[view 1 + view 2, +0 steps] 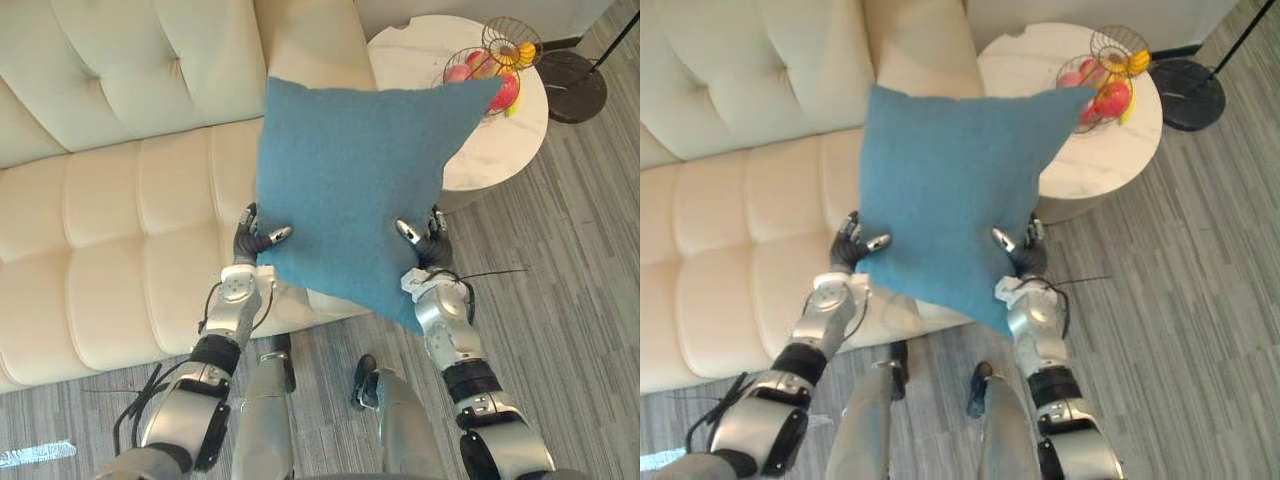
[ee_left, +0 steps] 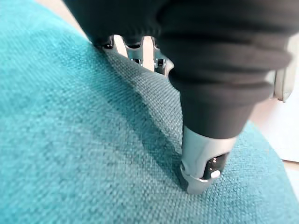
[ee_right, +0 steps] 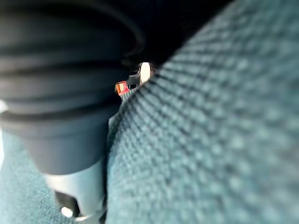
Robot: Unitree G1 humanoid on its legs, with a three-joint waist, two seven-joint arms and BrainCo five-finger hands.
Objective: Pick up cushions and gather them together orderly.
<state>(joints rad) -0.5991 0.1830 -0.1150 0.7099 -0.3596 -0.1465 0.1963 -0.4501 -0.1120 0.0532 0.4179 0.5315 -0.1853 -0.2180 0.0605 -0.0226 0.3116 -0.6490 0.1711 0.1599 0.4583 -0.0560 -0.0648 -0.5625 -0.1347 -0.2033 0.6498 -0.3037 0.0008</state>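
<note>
Though whole overhead, cushion (image 1: 350,180) seemingly dented close-up.

From the head, the two eye views look steeply down, set slightly apart. They share the blue cushion (image 1: 345,190), sofa (image 1: 110,200), round table (image 1: 410,50) and floor (image 1: 560,300). The wrist views look along the left robot hand (image 2: 203,158) and right robot hand (image 3: 77,186), very close against the cushion's weave.

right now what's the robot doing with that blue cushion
The robot is holding one blue cushion up in front of itself with both hands. The left hand is closing on its lower left edge and the right hand on its lower right edge, thumbs on the front. It is held over a cream sofa. A round white table with a wire fruit basket stands beside the sofa.
</note>
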